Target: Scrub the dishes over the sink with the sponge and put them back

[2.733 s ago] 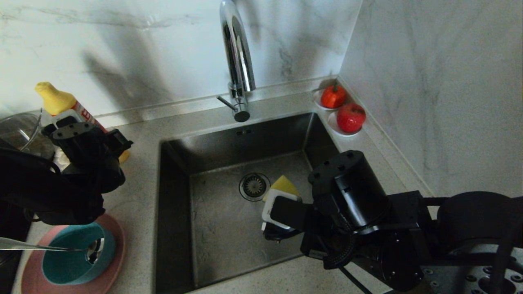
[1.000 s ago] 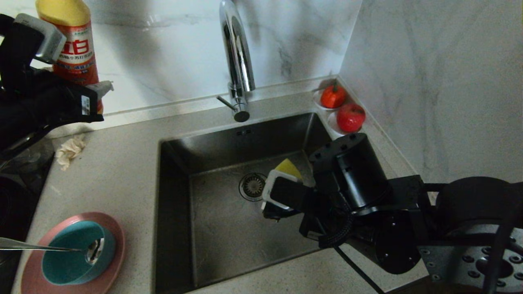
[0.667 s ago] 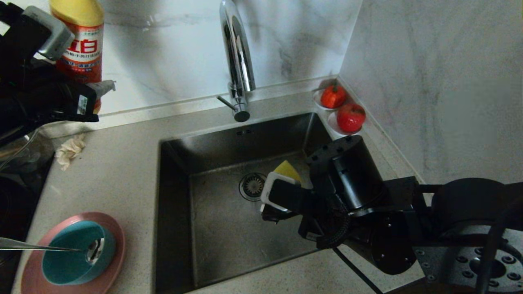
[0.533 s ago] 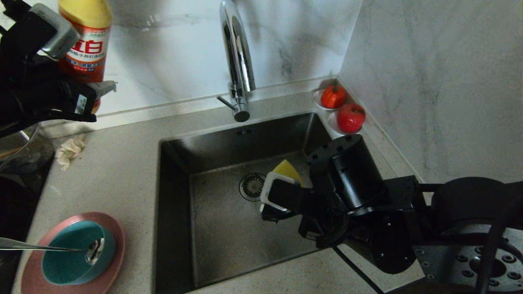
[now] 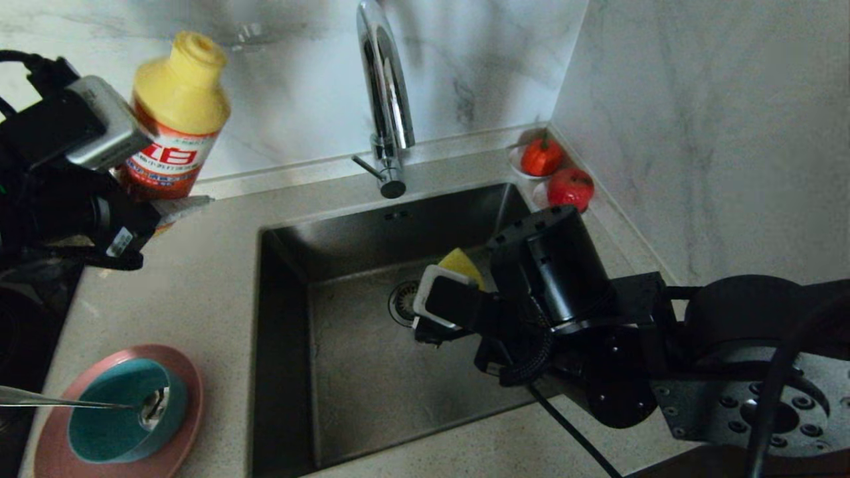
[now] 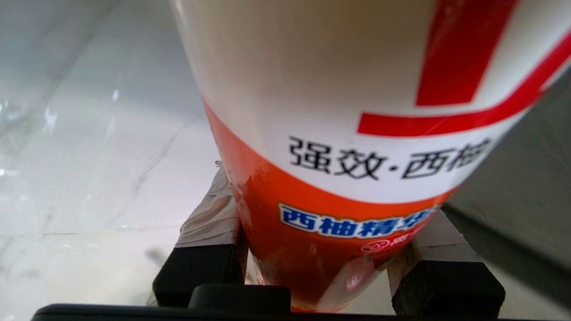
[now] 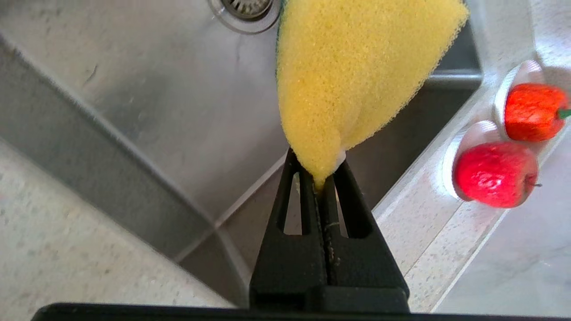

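Your right pincer point(image 7: 324, 180) pinches the sponge point(image 7: 352, 76) above the sink point(image 5: 372, 372); your left pincer point(image 6: 328, 249), grips a tilted detergent bottle point(image 5: 174, 126) — well left of it.

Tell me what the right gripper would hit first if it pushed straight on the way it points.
Probably the sink floor near the drain; the right gripper, shut on the sponge, aims there, though depth is unclear.

The sink point(image 5: 372, 392) is brushed steel, its tap point(image 5: 384, 93) mirror-bright chrome. The sponge point(image 7: 357, 76) is porous yellow foam. Speckled matt stone forms the bench point(image 5: 199, 279); the detergent bottle point(image 5: 174, 119) is glossy plastic.
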{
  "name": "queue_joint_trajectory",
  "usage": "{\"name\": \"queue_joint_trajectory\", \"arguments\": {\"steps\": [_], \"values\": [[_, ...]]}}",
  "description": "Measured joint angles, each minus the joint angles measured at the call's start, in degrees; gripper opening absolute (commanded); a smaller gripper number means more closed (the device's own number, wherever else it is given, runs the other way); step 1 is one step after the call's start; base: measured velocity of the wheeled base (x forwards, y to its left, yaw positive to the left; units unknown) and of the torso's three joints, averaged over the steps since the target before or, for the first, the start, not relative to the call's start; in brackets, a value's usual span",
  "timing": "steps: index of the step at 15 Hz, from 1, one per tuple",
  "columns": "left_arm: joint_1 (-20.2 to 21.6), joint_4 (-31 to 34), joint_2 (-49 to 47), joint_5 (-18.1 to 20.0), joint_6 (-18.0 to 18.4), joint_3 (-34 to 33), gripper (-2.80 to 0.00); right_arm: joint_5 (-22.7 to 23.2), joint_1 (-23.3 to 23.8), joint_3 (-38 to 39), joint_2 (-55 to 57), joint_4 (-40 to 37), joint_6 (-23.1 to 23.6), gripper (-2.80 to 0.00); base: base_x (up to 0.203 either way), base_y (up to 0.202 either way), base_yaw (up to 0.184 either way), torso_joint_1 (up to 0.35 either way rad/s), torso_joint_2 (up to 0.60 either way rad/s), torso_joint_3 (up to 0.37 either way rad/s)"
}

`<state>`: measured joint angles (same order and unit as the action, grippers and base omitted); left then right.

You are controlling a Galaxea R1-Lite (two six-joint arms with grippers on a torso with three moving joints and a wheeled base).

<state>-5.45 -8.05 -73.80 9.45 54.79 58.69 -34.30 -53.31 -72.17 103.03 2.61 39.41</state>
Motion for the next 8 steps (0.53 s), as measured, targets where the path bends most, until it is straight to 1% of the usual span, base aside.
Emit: {"name": "queue_joint_trajectory", "arguments": {"steps": [2,5,8], "values": [[-0.04,0.02,2.28,0.73,1.64,-4.14,-2.8,0.0,0.04,-2.33,0.93,-1.39,0.0,-2.8,0.0,0.0,0.0,0.0,0.0,0.0],[-0.11,0.1,4.33,2.0,5.03,-8.0,-2.8,0.07,-0.17,-6.58,2.16,-3.46,0.0,-2.8,0.0,0.0,0.0,0.0,0.0,0.0],[-0.09,0.02,5.37,2.78,5.27,-10.5,-2.8,0.33,-0.52,-10.1,2.5,-5.44,0.19,-2.8,0.0,0.0,0.0,0.0,0.0,0.0]]}}
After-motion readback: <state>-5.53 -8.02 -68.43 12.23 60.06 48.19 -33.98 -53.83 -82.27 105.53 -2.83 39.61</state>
